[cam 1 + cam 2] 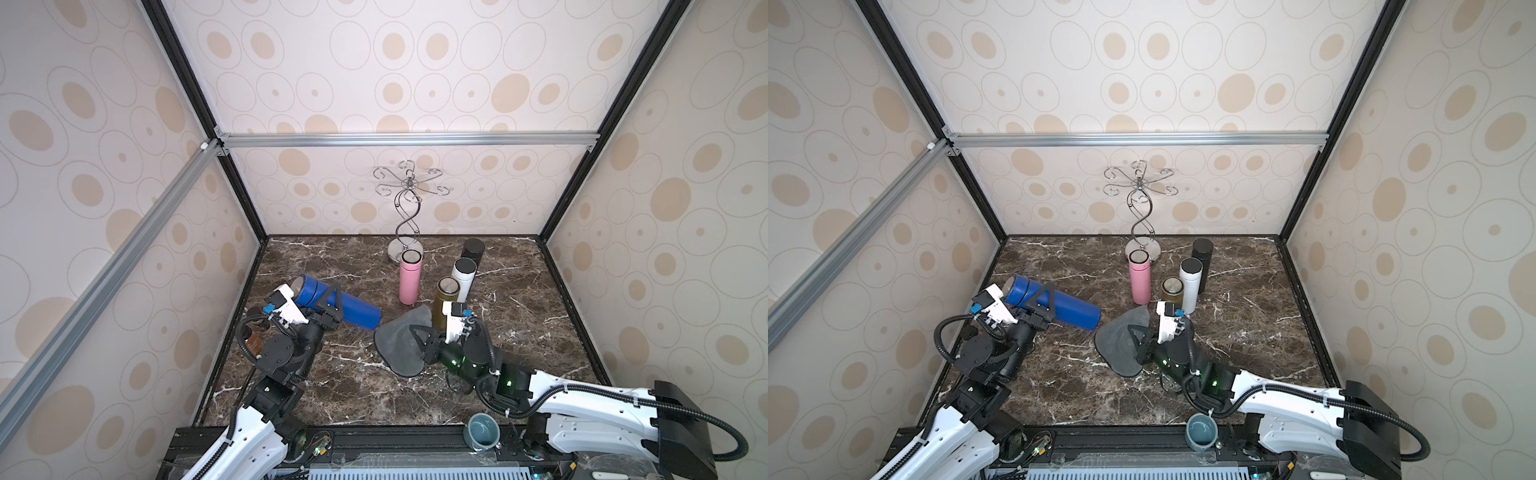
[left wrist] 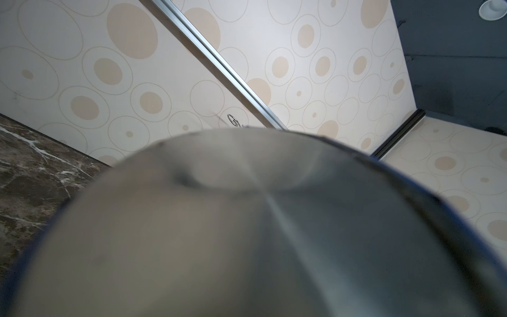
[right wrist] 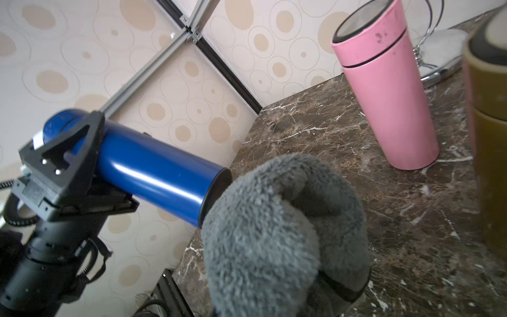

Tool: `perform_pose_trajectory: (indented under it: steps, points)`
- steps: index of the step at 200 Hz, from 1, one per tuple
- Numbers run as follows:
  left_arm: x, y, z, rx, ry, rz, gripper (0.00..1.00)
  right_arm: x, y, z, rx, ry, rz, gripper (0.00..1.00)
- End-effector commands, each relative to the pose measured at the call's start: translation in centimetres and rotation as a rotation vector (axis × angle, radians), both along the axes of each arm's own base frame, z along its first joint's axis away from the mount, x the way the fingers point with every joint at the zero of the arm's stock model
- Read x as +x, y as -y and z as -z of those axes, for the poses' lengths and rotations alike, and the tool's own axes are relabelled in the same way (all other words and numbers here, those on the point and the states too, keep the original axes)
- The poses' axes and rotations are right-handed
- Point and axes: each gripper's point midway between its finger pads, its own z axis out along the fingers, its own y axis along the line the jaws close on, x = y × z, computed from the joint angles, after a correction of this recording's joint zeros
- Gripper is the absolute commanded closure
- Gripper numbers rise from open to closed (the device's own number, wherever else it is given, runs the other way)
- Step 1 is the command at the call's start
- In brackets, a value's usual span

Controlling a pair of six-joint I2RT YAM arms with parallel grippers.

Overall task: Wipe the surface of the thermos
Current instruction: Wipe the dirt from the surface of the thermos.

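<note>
My left gripper is shut on the blue thermos and holds it tilted above the left side of the table. Its steel lid end fills the left wrist view and points back toward that arm. A grey fluffy cloth is pinched in my shut right gripper. The cloth hangs just off the thermos's base end, and I cannot tell whether they touch. It hides the right jaws in the right wrist view.
A pink bottle, an olive one, a white one and a black one stand upright behind my right gripper. A chrome hook stand rises at the back. A grey-blue cup sits at the front edge.
</note>
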Motion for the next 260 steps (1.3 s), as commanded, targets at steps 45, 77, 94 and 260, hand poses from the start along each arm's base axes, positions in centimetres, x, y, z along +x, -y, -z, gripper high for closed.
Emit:
perform_pose_trajectory:
  steps: [45,77,94,260]
  points:
    - [-2.2,0.6,-4.7,-0.198,0.143,0.138,1.00,1.3,-1.5,-4.9,0.342,-0.025,-0.142,1.00]
    - [-1.7,0.8,-3.8,-0.196,0.135,0.135,1.00,1.2,-5.1,-5.8,0.365,-0.054,-0.272,1.00]
    - [-1.4,0.9,-3.6,-0.181,0.130,0.131,1.00,0.5,-7.5,-6.1,0.384,-0.060,-0.369,1.00]
    - [-0.3,-2.6,-1.7,-0.085,0.141,-0.130,1.00,-1.2,-7.3,-3.2,0.543,-0.180,-0.375,1.00]
